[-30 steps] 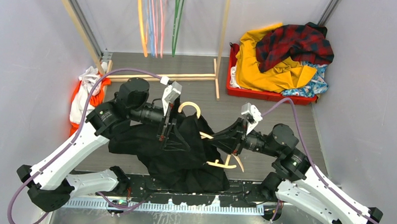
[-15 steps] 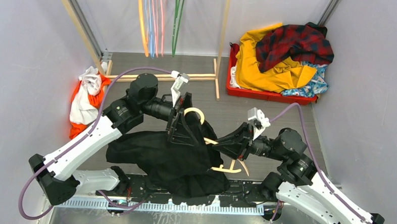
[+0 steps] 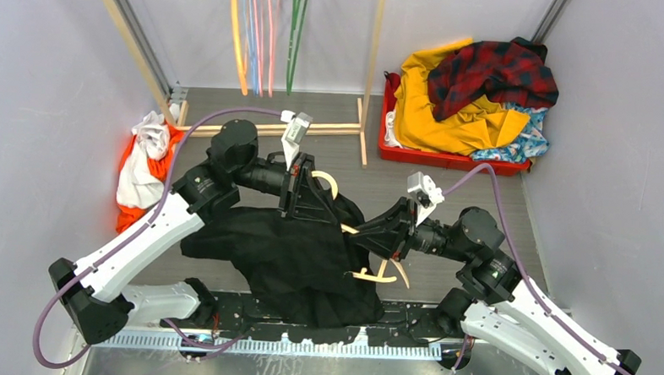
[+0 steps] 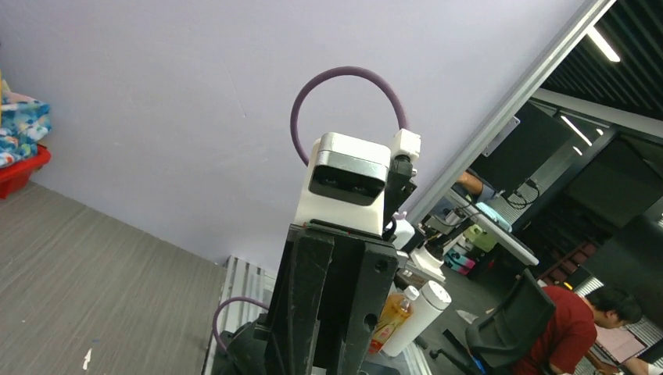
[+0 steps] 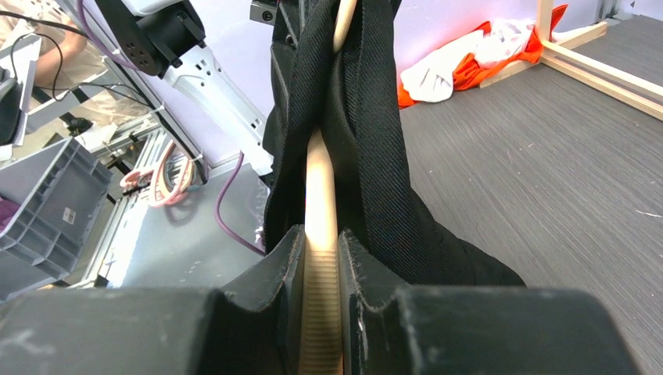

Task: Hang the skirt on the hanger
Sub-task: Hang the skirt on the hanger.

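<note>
A garment, blue with flowers, lies in the red bin at the back right, under yellow and plaid clothes; the left wrist view catches a corner of that garment. A cream wooden hanger sits mid-table with the black skirt draped over it. My right gripper is shut on the hanger's arm, with black cloth hanging on both sides. My left gripper rests by the hanger's hook, fingers drawn together; pinched cloth cannot be made out.
A wooden rack frame stands at the back with coloured hangers dangling above it. An orange and white clothes pile lies against the left wall. Walls close in on both sides.
My left gripper swung from over the black garment toward the hanger's hook and went from wide open to shut. The right gripper kept its hold on the hanger and shifted only slightly.
</note>
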### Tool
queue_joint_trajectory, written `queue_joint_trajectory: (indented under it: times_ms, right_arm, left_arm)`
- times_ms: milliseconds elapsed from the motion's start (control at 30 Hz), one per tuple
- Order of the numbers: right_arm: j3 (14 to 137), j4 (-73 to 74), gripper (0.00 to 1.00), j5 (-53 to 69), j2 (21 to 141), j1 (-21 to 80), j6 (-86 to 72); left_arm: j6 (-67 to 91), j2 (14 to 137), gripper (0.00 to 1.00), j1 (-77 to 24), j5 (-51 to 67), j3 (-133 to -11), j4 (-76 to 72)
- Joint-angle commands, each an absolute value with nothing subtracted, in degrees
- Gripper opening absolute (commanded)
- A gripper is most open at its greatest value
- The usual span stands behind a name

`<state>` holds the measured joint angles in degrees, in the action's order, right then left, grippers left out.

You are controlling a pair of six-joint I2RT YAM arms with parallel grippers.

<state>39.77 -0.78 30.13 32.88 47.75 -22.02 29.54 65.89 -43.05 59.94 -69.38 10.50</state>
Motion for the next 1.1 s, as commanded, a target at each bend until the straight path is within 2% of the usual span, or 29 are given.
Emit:
queue_joint_trajectory:
  times_ms: [0,200,333,400,567,900,1067]
  right_arm:
    - [43.4,-10.4,0.02,30.3,33.7,48.1,-23.0]
    - [44.0,-7.0,0.02,27.4,34.6,48.1,-22.8]
    - [47.7,4.2,0.20,22.6,36.3,48.0,-20.6]
    - [49.3,9.9,0.34,18.0,36.0,48.1,-19.6]
    - [52.7,23.2,0.50,6.3,34.0,48.0,-19.2]
    - [51.8,32.2,0.57,-6.4,30.1,48.1,-22.6]
    - [48.8,30.4,0.55,0.5,30.8,48.0,-25.1]
  left_arm:
    - [28.2,66.0,0.00,-44.0,60.5,-69.2,8.1]
    - [23.7,67.4,0.00,-44.0,59.5,-72.4,16.2]
    - [19.1,68.2,0.00,-43.8,58.5,-76.0,23.1]
    - [17.4,68.2,0.00,-43.6,57.9,-78.0,26.2]
    - [12.1,69.2,0.00,-43.0,55.1,-84.3,35.2]
    - [7.3,72.0,0.00,-43.0,52.6,-93.2,44.8]
    - [7.1,72.0,0.00,-42.9,53.0,-97.2,46.6]
